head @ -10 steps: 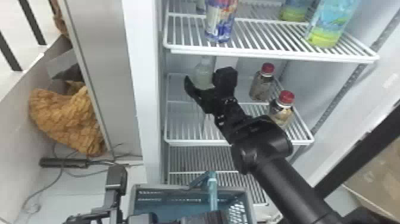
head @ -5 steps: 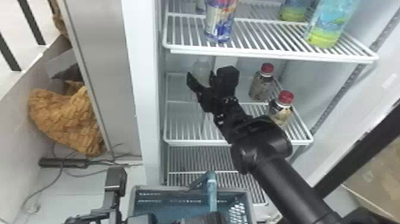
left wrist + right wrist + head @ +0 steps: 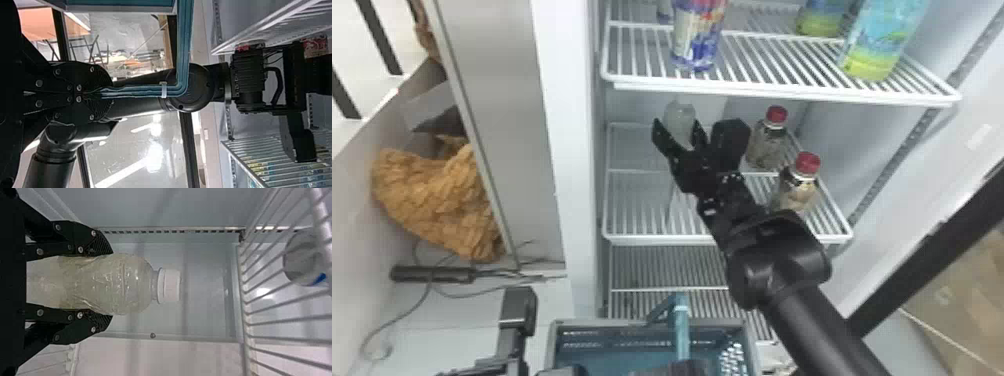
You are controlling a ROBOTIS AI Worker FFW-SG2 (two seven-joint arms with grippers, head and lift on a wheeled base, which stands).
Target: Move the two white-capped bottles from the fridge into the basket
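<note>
We were at the grasp of the first white-capped bottle [image 3: 679, 119]. It stood on the shelf [image 3: 729, 240] of the fridge, beneath the upper shelf [image 3: 782, 92]. Our right tool [image 3: 107, 285] had its fingers closed, one on either side of the bottle's body; we could not tell how firmly the pads met the plastic. Our left tool [image 3: 98, 94] was pinching the handle [image 3: 182, 47] of the basket [image 3: 699, 326], low before the fridge.

As we judged it, the next move called for us to raise the bottle just off the wires, then draw it out below the upper shelf, clear of the red-capped bottles [image 3: 767, 145], and take it down to the basket.

The bottle stood upright, its long axis running up and down, base on the shelf and white cap [image 3: 170, 285] pointing up towards the shelf above.
</note>
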